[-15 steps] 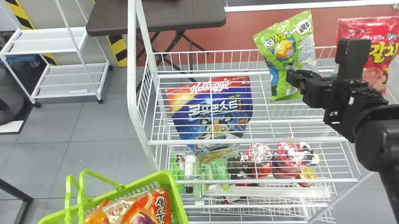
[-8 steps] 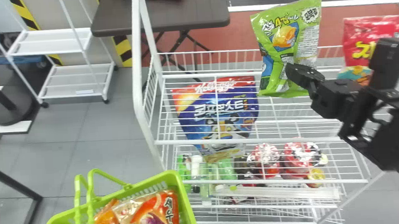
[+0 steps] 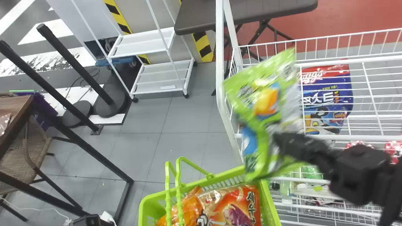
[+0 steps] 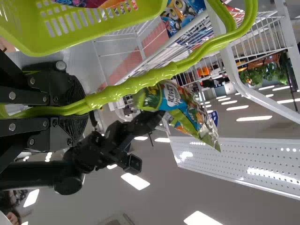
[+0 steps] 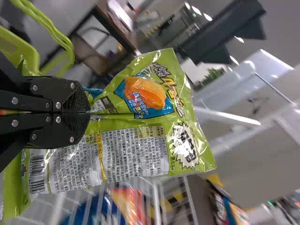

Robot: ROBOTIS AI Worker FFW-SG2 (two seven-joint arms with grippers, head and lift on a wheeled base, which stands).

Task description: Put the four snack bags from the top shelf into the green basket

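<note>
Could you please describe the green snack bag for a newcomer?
Start at the white wire rack and the green basket. In the head view, the right gripper holds the snack bag near the rack's left post. It is lime green with an orange snack pictured on blue; the basket's bags are mainly orange.

A lime-green snack bag [image 5: 140,154] with blue and orange artwork; orange bags [image 3: 229,209] in the near green basket [image 3: 272,210]; white rack [image 3: 222,55] right, yellow-and-black striped strip [image 3: 202,46] far, dark brown table [image 3: 250,7]
</note>
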